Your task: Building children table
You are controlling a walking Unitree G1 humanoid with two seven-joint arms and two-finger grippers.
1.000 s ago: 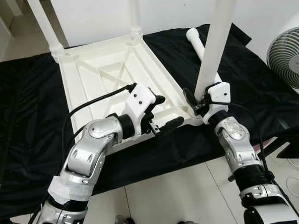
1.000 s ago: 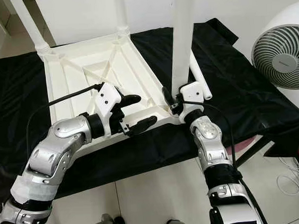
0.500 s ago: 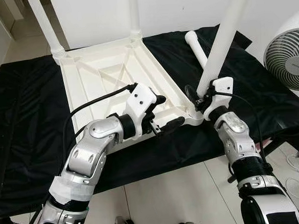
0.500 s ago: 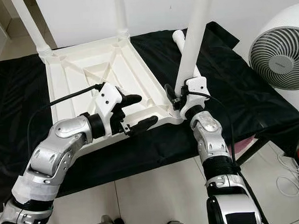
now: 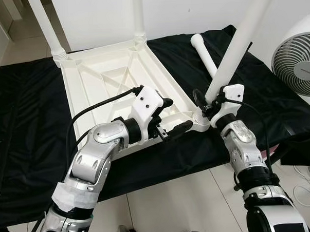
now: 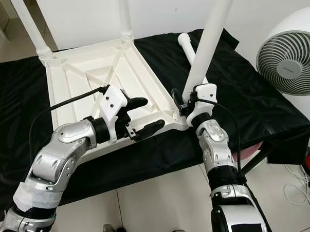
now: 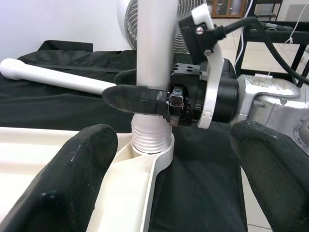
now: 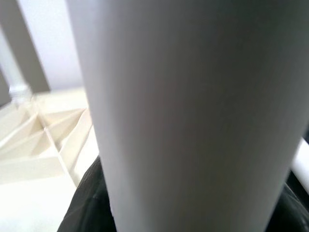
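The right gripper is clamping the light, stiff, smooth table leg just above its socket, while the left gripper is hovering wide open, holding nothing, over the upturned tabletop.

The tilted leg runs past the top edge; its blurred shaft hides the right fingers

One upturned white table top, four white legs: two upright, one tilted, one lying loose; one fan
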